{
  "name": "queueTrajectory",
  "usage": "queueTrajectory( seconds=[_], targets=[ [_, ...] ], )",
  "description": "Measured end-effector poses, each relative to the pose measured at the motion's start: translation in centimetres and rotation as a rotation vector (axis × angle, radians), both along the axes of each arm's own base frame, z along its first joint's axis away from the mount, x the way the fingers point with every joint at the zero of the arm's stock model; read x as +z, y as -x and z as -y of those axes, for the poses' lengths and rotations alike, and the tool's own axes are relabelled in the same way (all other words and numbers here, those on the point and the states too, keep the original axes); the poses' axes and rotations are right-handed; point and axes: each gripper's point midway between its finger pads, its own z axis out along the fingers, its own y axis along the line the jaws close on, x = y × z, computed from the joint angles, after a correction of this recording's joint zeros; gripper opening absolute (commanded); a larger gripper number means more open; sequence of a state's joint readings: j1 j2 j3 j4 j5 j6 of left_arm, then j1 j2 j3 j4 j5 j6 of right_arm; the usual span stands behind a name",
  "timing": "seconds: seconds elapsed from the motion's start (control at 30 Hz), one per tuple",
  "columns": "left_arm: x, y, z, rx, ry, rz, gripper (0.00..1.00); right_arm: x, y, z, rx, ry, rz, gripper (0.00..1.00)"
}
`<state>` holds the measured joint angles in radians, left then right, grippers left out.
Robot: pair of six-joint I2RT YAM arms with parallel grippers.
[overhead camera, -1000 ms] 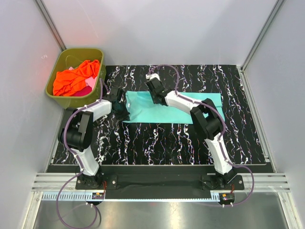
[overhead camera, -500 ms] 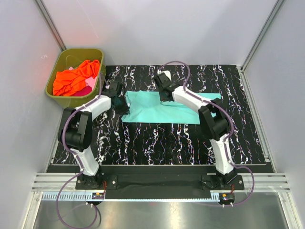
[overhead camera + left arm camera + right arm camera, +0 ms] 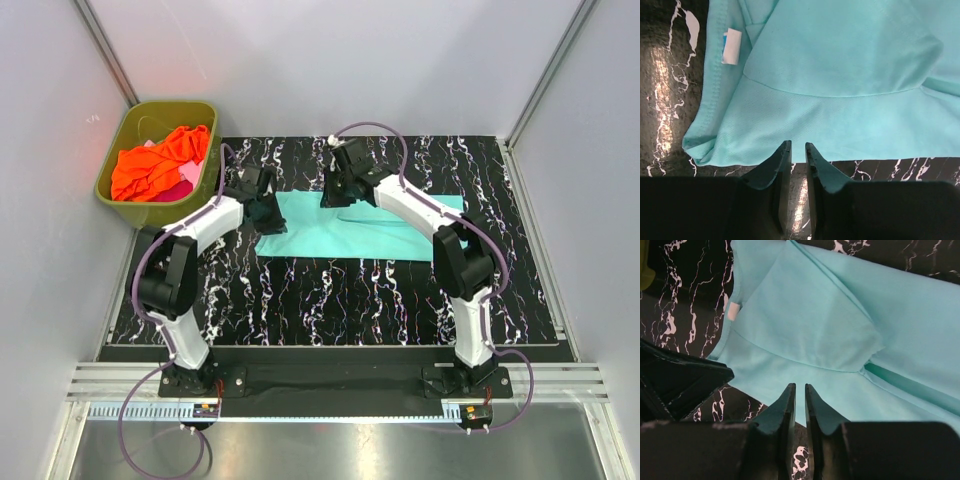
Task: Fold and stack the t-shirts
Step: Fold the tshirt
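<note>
The teal t-shirt (image 3: 375,232) lies flat on the black marbled mat, partly folded, with its collar end to the left. My left gripper (image 3: 268,213) is at the shirt's left end. In the left wrist view (image 3: 796,145) its jaws are nearly closed with nothing between them, just off the shirt's hem (image 3: 840,75). My right gripper (image 3: 338,190) is over the shirt's far edge. Its jaws (image 3: 800,386) are also nearly closed and empty, at the cloth's edge (image 3: 805,315). The orange t-shirt (image 3: 158,160) and the pink t-shirt (image 3: 186,177) lie crumpled in the tub.
The olive-green tub (image 3: 205,112) stands at the far left corner, off the mat. White walls enclose the mat (image 3: 330,300) on three sides. A white label (image 3: 731,46) shows inside the shirt's collar. The left gripper's body (image 3: 675,380) shows in the right wrist view.
Both grippers rose, and the left one also moved slightly right and toward the far side. The shirt's left end stayed in place.
</note>
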<state>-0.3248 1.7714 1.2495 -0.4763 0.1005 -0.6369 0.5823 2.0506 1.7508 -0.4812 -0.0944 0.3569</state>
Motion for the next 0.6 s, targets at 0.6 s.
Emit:
queueTrajectory(
  seconds=[0.6],
  targets=[
    [-5.8, 0.1, -1.6, 0.047, -0.115, -0.105, 0.24, -9.8, -2.2, 5.1, -0.087, 0.019, -0.202, 0.19]
  ],
)
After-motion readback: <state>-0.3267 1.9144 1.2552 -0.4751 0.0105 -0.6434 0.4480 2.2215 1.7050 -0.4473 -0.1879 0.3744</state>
